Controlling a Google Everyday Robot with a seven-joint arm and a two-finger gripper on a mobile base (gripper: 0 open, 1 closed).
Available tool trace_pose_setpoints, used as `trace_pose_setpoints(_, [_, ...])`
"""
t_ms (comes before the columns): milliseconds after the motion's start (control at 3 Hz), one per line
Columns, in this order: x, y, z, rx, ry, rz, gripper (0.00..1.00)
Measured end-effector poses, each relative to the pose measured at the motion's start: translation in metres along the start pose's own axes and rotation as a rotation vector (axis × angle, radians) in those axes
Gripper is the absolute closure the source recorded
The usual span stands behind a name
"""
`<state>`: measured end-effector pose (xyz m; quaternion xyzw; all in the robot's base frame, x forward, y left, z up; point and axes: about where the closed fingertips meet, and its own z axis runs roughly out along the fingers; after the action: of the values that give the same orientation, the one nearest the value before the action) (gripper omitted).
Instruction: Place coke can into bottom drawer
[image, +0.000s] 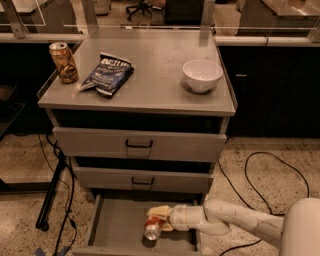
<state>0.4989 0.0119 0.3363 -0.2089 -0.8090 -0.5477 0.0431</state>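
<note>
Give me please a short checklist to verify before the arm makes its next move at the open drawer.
1. Bottom drawer pulled open: ok.
2. Coke can inside the drawer, above its floor: ok.
3. Gripper at the can, inside the drawer: ok.
4. Can released and lying free: not yet.
5. Middle drawer pushed in, leaving the way up and out free: ok.
</note>
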Motion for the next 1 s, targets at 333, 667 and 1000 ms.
trace_pose_setpoints(333, [-0.014,-0.013,0.001,-0.021,-0.063,0.043,1.0])
trace_pose_setpoints(667, [-0.014,-0.014,0.004,-0.018,-0.061,0.047,1.0])
trace_pose_setpoints(1000, [-0.02,-0.029,0.022,0.032,-0.093,0.064,1.0])
